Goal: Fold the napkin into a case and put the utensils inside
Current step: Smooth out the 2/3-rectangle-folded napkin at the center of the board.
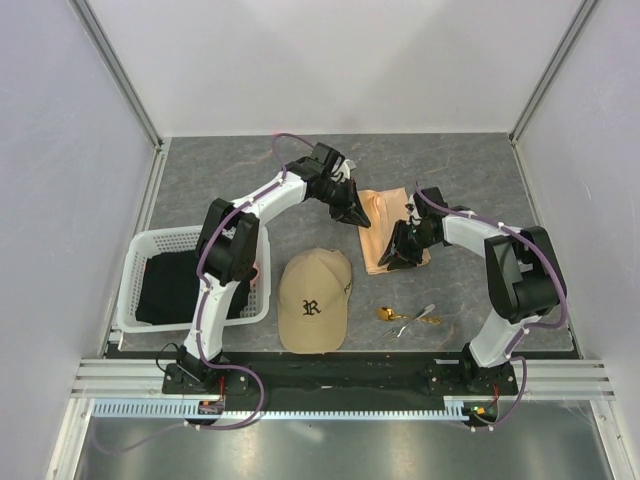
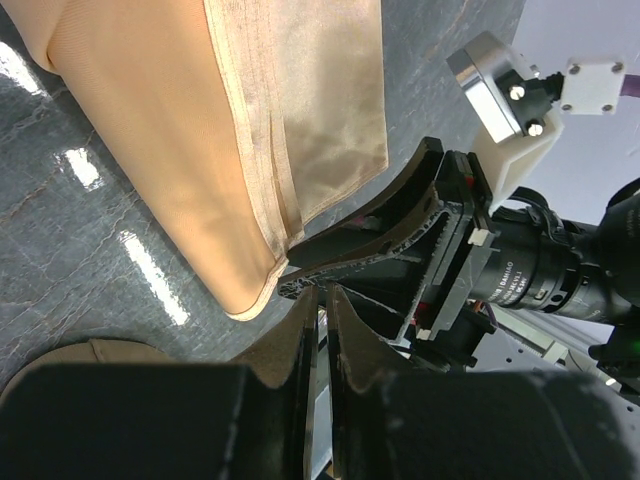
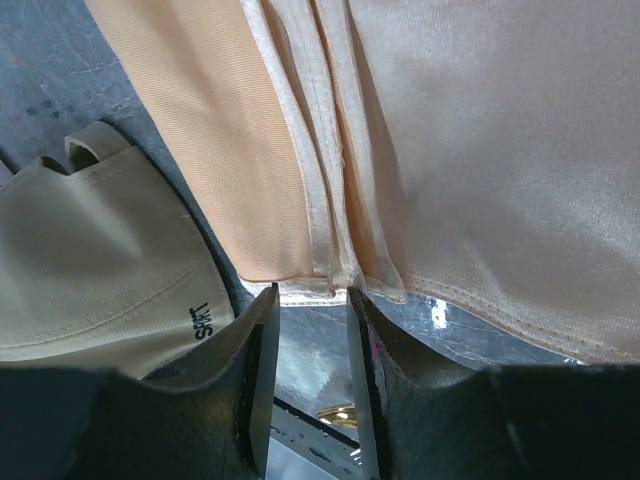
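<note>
The peach-orange napkin (image 1: pixel 385 228) lies folded into a compact rectangle on the grey table, behind the cap. My left gripper (image 1: pixel 354 214) hovers at its left edge; in the left wrist view (image 2: pixel 322 292) its jaws are all but closed with nothing between them, just off the napkin's corner (image 2: pixel 200 130). My right gripper (image 1: pixel 391 259) is at the napkin's near end. In the right wrist view (image 3: pixel 308 296) its jaws stand apart and empty, with the napkin's folded hem (image 3: pixel 310 285) just beyond the tips. The utensils (image 1: pixel 406 317), a gold spoon and silvery pieces, lie near the front right.
A tan baseball cap (image 1: pixel 314 300) sits in front of the napkin, close to my right gripper (image 3: pixel 90 260). A white basket (image 1: pixel 138 262) holding a black cloth (image 1: pixel 180 285) stands at the left. The gold spoon (image 3: pixel 335 412) shows between my right fingers.
</note>
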Robot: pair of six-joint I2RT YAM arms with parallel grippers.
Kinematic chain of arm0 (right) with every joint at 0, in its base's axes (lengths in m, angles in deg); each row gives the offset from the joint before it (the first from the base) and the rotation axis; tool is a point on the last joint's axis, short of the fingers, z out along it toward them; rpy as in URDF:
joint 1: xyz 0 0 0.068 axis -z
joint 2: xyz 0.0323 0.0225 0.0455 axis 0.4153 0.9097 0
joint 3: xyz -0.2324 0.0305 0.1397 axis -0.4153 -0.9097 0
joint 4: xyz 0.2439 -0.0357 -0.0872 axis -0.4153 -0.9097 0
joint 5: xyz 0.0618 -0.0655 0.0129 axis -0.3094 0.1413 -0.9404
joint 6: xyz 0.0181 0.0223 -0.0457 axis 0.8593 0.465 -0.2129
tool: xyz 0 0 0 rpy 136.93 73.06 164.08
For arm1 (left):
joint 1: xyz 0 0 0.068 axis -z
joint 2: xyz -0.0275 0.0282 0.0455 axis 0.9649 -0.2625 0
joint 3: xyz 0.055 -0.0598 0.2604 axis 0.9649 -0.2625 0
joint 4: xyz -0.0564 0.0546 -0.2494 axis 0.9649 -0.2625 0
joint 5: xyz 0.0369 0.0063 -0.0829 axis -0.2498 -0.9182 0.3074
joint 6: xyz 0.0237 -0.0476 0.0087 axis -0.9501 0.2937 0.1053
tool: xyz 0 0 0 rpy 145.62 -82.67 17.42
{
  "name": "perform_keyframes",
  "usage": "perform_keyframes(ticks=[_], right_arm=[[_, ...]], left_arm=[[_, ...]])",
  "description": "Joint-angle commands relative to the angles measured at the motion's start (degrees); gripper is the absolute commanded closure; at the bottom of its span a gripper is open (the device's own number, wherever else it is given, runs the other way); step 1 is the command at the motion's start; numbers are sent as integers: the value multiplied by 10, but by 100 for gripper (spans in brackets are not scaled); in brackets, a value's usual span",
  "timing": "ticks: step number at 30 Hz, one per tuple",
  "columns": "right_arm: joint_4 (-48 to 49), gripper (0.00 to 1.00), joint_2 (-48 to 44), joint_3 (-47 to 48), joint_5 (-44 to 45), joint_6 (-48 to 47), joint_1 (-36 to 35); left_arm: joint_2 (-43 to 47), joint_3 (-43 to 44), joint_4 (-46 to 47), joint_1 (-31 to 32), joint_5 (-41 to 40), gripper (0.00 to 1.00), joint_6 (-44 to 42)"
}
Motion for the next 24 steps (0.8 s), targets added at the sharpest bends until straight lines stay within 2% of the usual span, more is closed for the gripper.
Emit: perform_keyframes(ticks=[1,7,13,14,17,20,24], right_arm=[[19,59,6,-5,7,-2,-3],[29,62,25,7,7,3,-6],[25,83,26,12,9,2,-6],[19,92,22,15,8,1,-5],[-19,99,-2,34,24,-11,-5],[-47,100,-13,46,35,-28,-3],[-48,100,-12,39,33,-32,-3]], left_arm=[[17,0,11,1,16,87,-19],[20,-3,10,1,14,87,-19],[21,-4,11,1,16,87,-19],[18,-3,10,1,15,87,-19],[3,9,12,2,7,87,-14],[-32,36,41,1,-9,87,5],[-86,128,70,-3,-45,90,23]])
